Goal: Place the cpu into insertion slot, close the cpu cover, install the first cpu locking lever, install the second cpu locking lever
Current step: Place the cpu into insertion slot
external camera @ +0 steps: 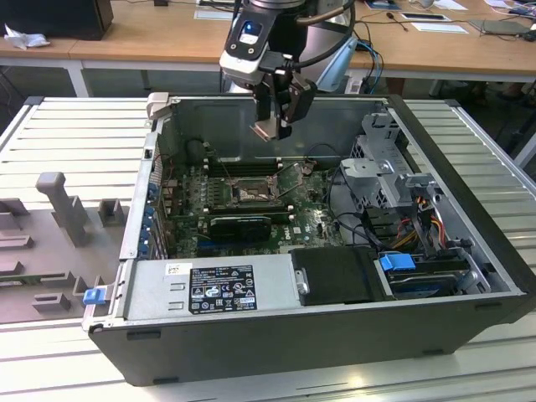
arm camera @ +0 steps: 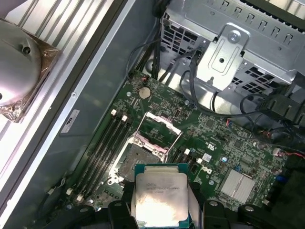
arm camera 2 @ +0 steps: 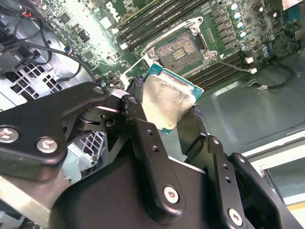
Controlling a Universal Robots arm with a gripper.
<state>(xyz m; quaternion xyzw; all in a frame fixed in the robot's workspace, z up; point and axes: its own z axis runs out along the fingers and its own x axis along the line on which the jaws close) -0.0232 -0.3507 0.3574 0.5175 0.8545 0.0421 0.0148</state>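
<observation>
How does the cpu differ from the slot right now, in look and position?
The cpu is held in the hand above the green board; the slot sits fixed on that board. The cpu shows a smooth pale metal top; the slot shows a shiny frame around a dark centre. Both are square and look close in size.

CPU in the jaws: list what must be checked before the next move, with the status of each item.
1. cpu clamped between the jaws: ok.
2. insertion slot bare, nothing lying in it: ok.
3. cpu cover swung up off the slot: ok.
4. cpu hanging clear above the board in the exterior view: ok.
5. cpu corners matched to the slot: cannot tell.
</observation>
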